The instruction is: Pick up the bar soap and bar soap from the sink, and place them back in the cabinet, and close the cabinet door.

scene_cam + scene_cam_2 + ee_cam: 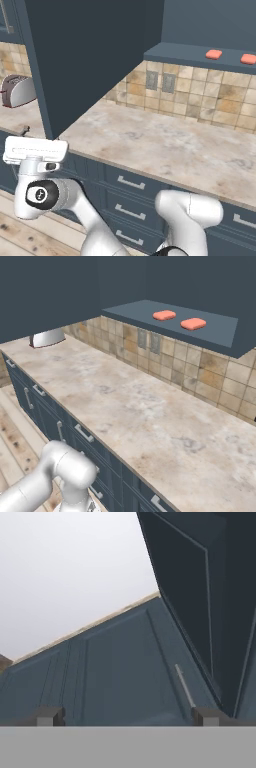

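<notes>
Two salmon bar soaps lie side by side on the cabinet's [200, 22] bottom shelf [220, 331]: one [213, 54] [164, 315] to the left, the other [248, 59] [193, 324] to the right. The cabinet door [95, 60] [50, 291] [210, 587] stands swung open over the counter. My gripper [128, 717] is open and holds nothing, its fingertips [49, 716] wide apart. The hand [35, 149] sits low, just below the open door's bottom corner, looking up at the door's face. The sink is out of view.
A marble counter [165, 145] [130, 406] runs under the cabinet, with a tiled backsplash and an outlet plate [160, 81]. A toaster [17, 90] stands at the far left. Blue drawers [130, 182] front the counter. A closed neighbouring door with a silver bar handle [184, 684] is ahead of the hand.
</notes>
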